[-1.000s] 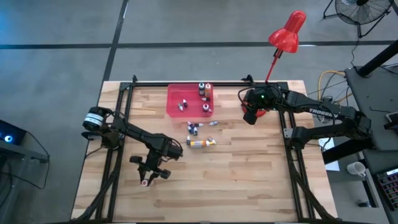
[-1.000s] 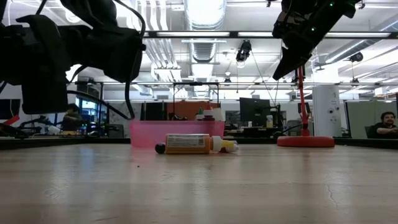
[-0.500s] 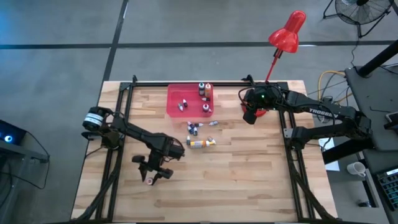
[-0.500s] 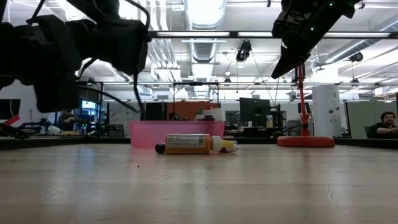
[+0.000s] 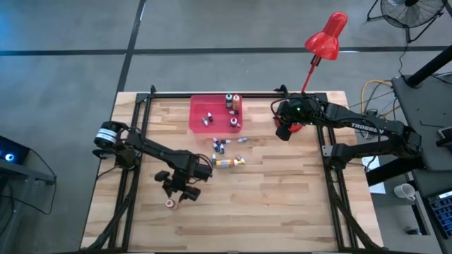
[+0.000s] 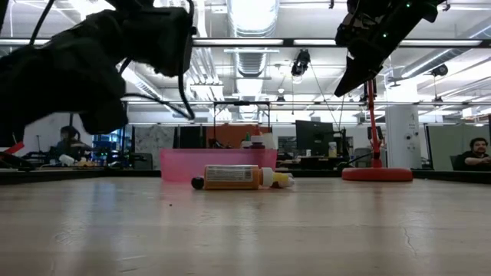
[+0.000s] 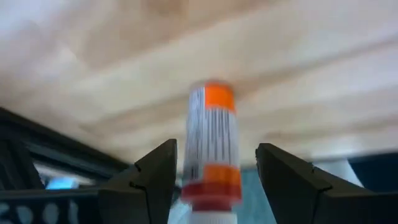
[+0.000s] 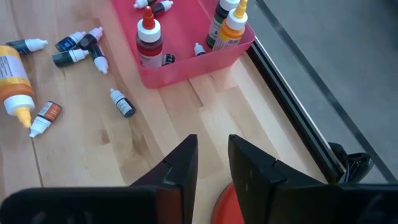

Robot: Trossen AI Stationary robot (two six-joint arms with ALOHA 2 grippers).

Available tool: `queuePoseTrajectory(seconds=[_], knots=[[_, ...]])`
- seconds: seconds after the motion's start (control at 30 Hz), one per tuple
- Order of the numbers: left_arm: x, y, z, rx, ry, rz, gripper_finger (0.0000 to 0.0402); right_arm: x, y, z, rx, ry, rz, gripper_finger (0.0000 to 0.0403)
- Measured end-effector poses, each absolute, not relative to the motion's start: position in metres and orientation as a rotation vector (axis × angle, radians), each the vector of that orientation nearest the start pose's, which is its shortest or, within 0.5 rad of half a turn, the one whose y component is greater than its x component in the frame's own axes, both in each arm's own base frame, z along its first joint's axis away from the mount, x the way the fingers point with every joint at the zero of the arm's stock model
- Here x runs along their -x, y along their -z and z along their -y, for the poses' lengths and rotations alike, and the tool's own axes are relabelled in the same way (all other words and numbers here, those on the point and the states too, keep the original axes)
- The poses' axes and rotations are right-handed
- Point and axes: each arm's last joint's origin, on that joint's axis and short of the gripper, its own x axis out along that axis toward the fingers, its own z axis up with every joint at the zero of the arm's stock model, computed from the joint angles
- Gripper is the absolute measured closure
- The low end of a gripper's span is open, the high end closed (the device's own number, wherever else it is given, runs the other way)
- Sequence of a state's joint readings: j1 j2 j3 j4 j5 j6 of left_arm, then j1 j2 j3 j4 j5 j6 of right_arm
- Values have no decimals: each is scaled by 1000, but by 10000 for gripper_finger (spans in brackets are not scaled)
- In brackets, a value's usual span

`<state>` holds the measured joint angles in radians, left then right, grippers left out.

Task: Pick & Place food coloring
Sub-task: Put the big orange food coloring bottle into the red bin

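Orange-bodied, barcode-labelled food coloring bottle [image 7: 210, 146] is standing loose between the spread fingers of the left gripper [image 5: 181, 195]. Right gripper [image 5: 282, 132] is hovering nearly closed, empty, right of the pink tray [image 5: 199, 113].

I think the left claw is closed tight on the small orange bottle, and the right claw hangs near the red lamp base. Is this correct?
Not quite. The left claw is open; in the left wrist view the orange bottle stands between its spread fingers, ungripped. The right claw does hang near the lamp base.
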<state>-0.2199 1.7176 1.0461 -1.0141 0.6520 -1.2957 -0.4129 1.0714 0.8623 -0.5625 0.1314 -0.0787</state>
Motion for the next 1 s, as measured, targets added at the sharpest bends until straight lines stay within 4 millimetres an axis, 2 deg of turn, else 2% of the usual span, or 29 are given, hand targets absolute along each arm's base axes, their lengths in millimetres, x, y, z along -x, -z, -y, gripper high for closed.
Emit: queuePoseTrajectory(seconds=[0.2, 0.3, 0.47, 0.6, 0.77, 0.87, 1.0], knots=[[-278, -184, 74, 1095, -688, -1739, 209, -195, -276, 90, -36, 486, -793, 319], [-284, -204, 79, 1044, -763, -1671, 209, -195, -276, 90, -37, 485, -798, 317], [-285, -250, 114, 986, -841, -1518, 209, -195, -275, 89, -38, 484, -802, 318], [-277, -271, 148, 1040, -842, -1473, 209, -195, -275, 90, -28, 482, -799, 324], [-257, -277, 174, 1084, -980, -1447, 209, -196, -277, 90, -4, 474, -787, 325], [-251, -276, 177, 1088, -1073, -1397, 209, -196, -277, 90, -5, 476, -780, 327], [-252, -276, 174, 1083, -1117, -1313, 209, -196, -277, 90, -7, 477, -780, 330]])
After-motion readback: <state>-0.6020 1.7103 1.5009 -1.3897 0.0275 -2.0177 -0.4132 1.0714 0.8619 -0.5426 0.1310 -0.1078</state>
